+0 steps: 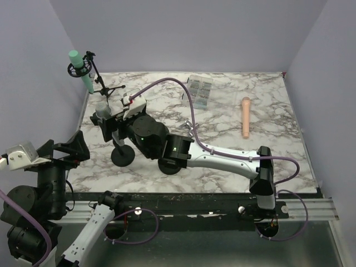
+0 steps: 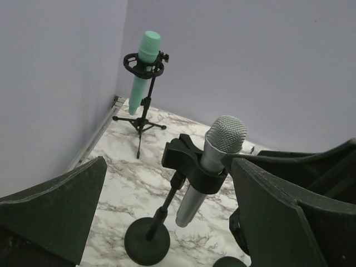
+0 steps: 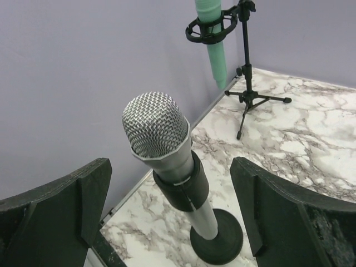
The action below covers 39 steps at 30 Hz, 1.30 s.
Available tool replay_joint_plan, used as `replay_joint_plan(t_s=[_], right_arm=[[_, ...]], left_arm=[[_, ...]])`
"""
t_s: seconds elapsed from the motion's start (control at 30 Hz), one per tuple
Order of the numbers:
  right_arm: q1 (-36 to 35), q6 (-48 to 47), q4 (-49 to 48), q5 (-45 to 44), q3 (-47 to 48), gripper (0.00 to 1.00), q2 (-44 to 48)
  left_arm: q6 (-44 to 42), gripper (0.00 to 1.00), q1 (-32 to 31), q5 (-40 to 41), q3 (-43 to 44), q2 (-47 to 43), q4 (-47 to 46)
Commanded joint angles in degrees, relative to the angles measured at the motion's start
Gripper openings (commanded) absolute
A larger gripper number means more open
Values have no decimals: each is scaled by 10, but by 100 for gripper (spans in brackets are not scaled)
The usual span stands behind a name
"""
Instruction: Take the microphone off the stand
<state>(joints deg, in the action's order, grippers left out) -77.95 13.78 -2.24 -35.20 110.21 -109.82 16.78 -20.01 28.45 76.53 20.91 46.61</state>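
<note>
Silver microphone sits clipped in its stand, not yet removed. The right gripper straddles it, jaws wide and not touching it. The left gripper hovers near, also spread. Grasp and lift remain.

Right arm stretches leftward with jaws spread wide; left arm folded back, jaws likewise spread.

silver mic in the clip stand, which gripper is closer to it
Right. The right gripper straddles the silver mic with open jaws, not touching. The left gripper, also open, faces it from farther back.
</note>
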Motion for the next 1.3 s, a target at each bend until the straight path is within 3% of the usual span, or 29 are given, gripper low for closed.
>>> replay_joint_plan(t_s=[0.0,0.3,0.4,0.6,0.7,0.83,0.9,1.1,1.27], right_arm=[[-7,-32,21,-48,76,97,-56],[-8,-126,0,-156,207,91,-176],[-8,-165,-34,-171,215,77,-191],[-8,-215,-79,-156,200,65,-197],[-6,-230,-91,-119,166,43,-177],[8,-223,-103,-15,86,20,-119],[28,-213,-103,67,43,13,-85],[107,-193,-147,379,-99,2,15],[160,-208,-100,619,-99,1,30]], left_arm=[[2,99,-2,50,-20,-31,20],[21,99,-2,67,-45,-82,39],[26,99,-2,63,-53,-86,47],[44,99,-2,45,-61,-87,62],[47,99,-2,15,-65,-85,63],[55,99,-2,-20,-71,-81,74],[62,99,-2,-33,-76,-78,81],[72,99,-2,-82,-99,-82,78],[60,99,-2,-151,-126,-89,49]])
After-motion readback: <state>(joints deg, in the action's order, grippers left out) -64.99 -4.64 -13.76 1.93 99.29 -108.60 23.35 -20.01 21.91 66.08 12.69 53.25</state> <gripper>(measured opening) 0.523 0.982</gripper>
